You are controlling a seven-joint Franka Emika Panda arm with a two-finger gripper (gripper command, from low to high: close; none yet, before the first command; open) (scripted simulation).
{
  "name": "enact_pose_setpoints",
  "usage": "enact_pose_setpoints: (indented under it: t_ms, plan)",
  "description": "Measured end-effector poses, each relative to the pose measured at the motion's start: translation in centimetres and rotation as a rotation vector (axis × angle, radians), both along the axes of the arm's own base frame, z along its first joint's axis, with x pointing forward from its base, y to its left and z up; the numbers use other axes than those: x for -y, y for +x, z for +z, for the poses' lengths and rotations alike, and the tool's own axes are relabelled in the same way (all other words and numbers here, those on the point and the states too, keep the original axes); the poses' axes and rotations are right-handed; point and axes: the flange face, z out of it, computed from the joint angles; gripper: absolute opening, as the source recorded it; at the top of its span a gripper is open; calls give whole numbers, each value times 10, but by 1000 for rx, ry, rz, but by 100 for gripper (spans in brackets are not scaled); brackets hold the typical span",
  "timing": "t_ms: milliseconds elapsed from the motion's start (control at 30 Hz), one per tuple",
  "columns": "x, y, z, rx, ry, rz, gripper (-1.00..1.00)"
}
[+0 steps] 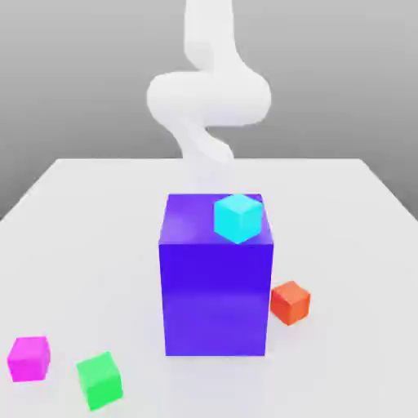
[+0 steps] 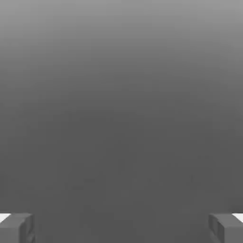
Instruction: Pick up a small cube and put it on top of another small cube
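Your gripper (image 2: 121,228) had its fingers (image 2: 16,228) spread wide, holding nothing. The cyan cube (image 1: 237,217) sat atop the blue block (image 1: 215,286) mid-table, by its right edge in the exterior view. The orange cube (image 1: 290,302) lay to the right of the blue block, the magenta cube (image 1: 29,358) and green cube (image 1: 100,380) near the table's (image 1: 82,229) front edge.

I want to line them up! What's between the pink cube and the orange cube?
In the exterior view, the green cube and the big purple block lie between the pink cube and orange cube.

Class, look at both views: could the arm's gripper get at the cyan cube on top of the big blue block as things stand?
Probably yes. The cyan cube sits exposed on the blue block, nothing above or beside it, and the gripper is open.
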Motion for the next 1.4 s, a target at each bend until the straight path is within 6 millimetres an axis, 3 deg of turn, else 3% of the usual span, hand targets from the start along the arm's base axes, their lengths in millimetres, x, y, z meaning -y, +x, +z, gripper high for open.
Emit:
enact_pose_setpoints:
  t_ms: [200, 433, 533, 667, 900, 1033, 1067, 1267, 1400]
  plan:
    - [59, 63, -95, -149, 94, -282, 0]
    - [139, 94, -218, -302, 218, -604, 0]
    - [173, 93, -273, -362, 276, -742, 0]
    - [224, 74, -348, -436, 366, -949, 0]
    - [261, 33, -474, -564, 519, -1238, 0]
    - [265, 27, -530, -576, 536, -1271, 0]
    - [265, 27, -542, -577, 536, -1272, -100]
    - [265, 26, -548, -576, 536, -1272, -100]
    - [265, 27, -513, -575, 537, -1273, -100]
